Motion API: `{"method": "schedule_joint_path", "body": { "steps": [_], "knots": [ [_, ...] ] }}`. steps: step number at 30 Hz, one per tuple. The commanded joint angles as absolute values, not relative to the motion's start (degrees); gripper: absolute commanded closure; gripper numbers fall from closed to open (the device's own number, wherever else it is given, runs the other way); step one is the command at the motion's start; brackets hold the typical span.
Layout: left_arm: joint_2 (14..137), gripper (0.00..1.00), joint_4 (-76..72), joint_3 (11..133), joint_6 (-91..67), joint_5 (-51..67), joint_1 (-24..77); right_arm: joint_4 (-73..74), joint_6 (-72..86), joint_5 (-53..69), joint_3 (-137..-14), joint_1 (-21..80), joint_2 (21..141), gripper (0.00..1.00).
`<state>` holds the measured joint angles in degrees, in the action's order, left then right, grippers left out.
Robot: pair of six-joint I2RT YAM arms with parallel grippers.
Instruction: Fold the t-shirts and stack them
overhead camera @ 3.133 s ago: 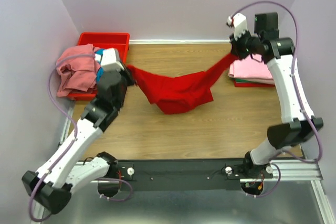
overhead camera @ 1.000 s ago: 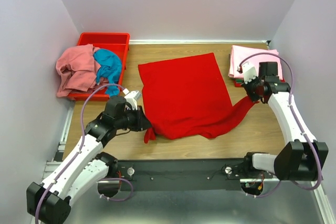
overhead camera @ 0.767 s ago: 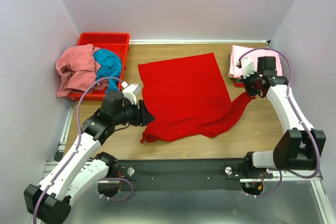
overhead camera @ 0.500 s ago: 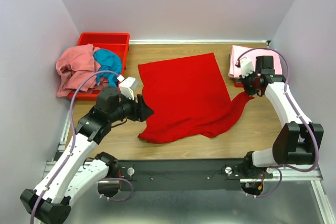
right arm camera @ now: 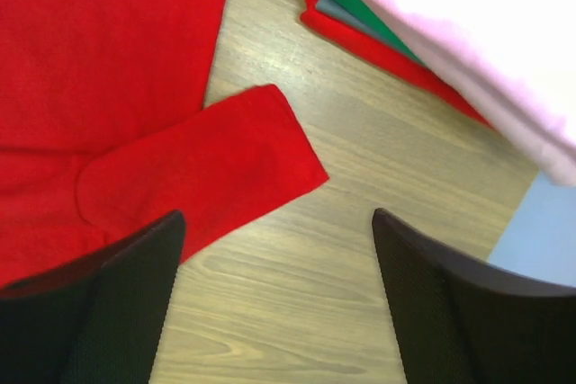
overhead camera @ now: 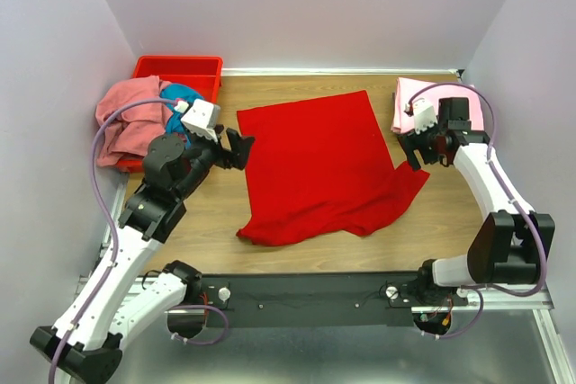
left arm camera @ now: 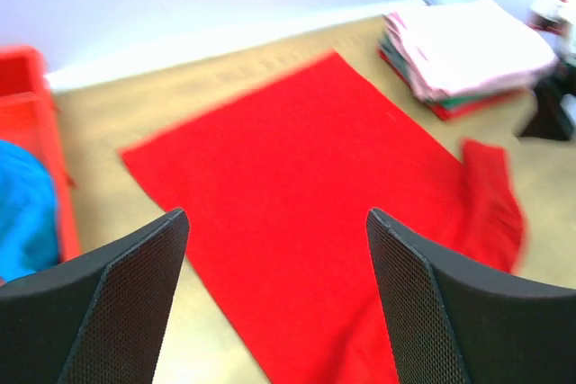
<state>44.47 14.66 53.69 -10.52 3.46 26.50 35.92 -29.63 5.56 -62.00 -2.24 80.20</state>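
Red shirt (overhead camera: 315, 164) flat mid-table, near edge rumpled, wood table (overhead camera: 297, 87) showing round it, left gripper (overhead camera: 238, 147) and right gripper (overhead camera: 416, 152) spread, holding nothing.

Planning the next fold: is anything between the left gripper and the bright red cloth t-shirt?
Nothing visible. The left gripper, jaws open, hangs at the left edge of the bright red cloth t-shirt, whose flat surface is bare in the left wrist view.

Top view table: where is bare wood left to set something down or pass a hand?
Bare table: the near strip in front of the red t-shirt, widest near right; also a far band between the red bin and the folded stack. Crowded: both gaps beside the shirt, where the left end effector and right end effector hang.
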Motion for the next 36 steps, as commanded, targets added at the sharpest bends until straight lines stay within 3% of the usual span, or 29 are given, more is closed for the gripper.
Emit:
{"method": "schedule_joint_path", "body": {
  "steps": [1, 3, 7, 10, 16, 23, 36],
  "knots": [
    [47.72, 0.12, 6.25, 50.46, -5.54, -4.48, 26.54, 36.03, -30.06, 12.45, -61.26, -2.37, 75.34, 0.01],
    [48.78, 0.12, 5.28, 49.31, -4.93, -5.97, 26.46, 38.84, -32.33, 17.99, -61.52, -2.37, 74.10, 0.00],
    [47.38, 0.12, 2.56, 43.44, -4.48, -8.78, 26.02, 49.37, -45.05, 45.52, -59.86, -0.97, 72.25, 0.00],
    [45.27, 0.12, 2.46, 41.05, -4.31, -10.10, 25.93, 53.35, -53.86, 54.82, -56.96, 4.29, 69.79, 0.00],
    [43.77, 0.12, 2.02, 40.96, -4.66, -13.97, 25.75, 45.45, -48.79, 48.09, -52.65, 21.87, 71.71, 0.01],
    [43.33, 0.12, 2.46, 40.96, -4.74, -17.31, 25.66, 41.32, -43.60, 32.35, -54.84, 37.15, 79.89, 0.18],
    [40.34, 0.12, 2.02, 40.52, -5.01, -20.65, 25.31, 33.22, -38.41, 22.94, -56.60, 49.30, 92.28, 0.36]
  ]
}}
